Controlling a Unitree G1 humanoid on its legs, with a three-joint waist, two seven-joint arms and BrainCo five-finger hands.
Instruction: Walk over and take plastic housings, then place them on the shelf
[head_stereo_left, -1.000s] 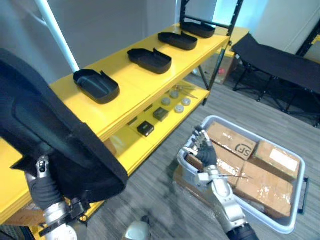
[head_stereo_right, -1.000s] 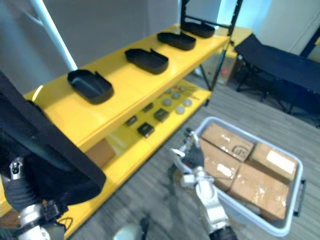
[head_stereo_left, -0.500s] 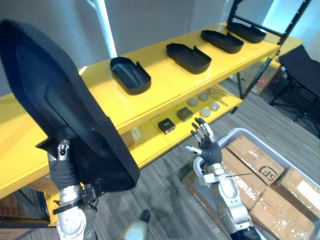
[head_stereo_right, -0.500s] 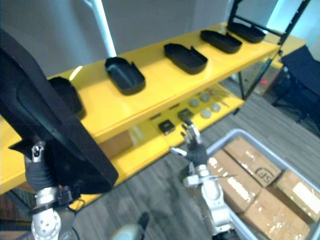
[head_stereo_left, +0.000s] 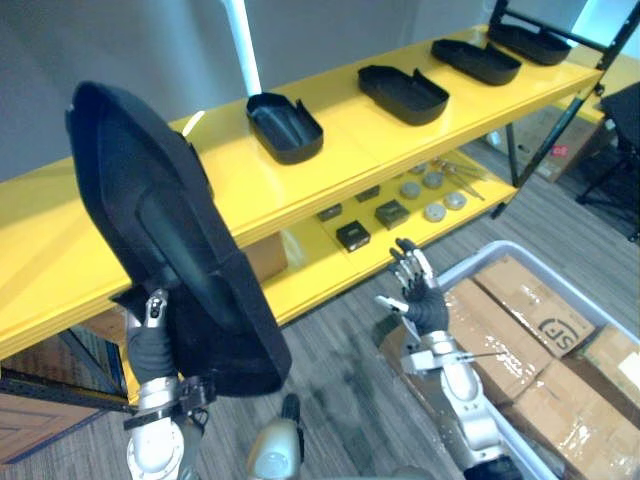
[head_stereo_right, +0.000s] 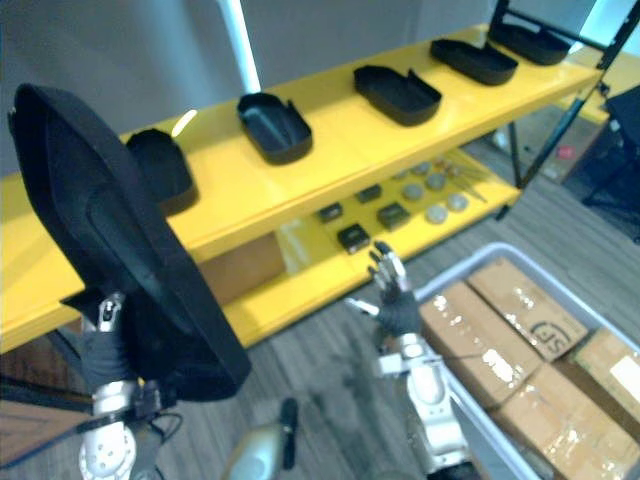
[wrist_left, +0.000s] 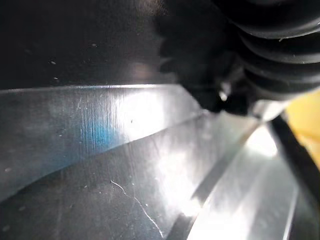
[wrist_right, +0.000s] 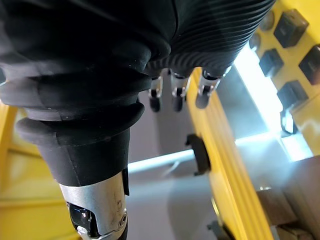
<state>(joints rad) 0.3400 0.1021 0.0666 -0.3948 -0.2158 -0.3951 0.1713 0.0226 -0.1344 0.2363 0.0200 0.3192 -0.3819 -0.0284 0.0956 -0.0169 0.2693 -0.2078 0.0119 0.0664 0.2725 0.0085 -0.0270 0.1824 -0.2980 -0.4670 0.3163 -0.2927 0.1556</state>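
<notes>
My left hand (head_stereo_left: 150, 345) holds a large black plastic housing (head_stereo_left: 170, 230) upright at the left, thumb on its front face; its glossy surface (wrist_left: 125, 150) lies right against the wrist. The yellow shelf (head_stereo_left: 330, 170) runs across ahead. On its top board lie several more black housings, the nearest (head_stereo_left: 285, 127) open side up, another (head_stereo_right: 160, 170) just behind the held one. My right hand (head_stereo_left: 425, 300) is open with fingers (wrist_right: 175, 97) spread, raised over the floor in front of the lower board.
A grey bin (head_stereo_left: 470, 262) of taped cardboard boxes (head_stereo_left: 530, 300) stands on the floor at the right, under my right arm. The lower board carries small black blocks (head_stereo_left: 352, 235) and round grey discs (head_stereo_left: 434, 212). A white pole (head_stereo_left: 240, 45) rises behind the shelf.
The camera has swung left along the shelf, and the shelf now spans the view. The held housing sits lower and more upright in the picture. My right hand stays open.
</notes>
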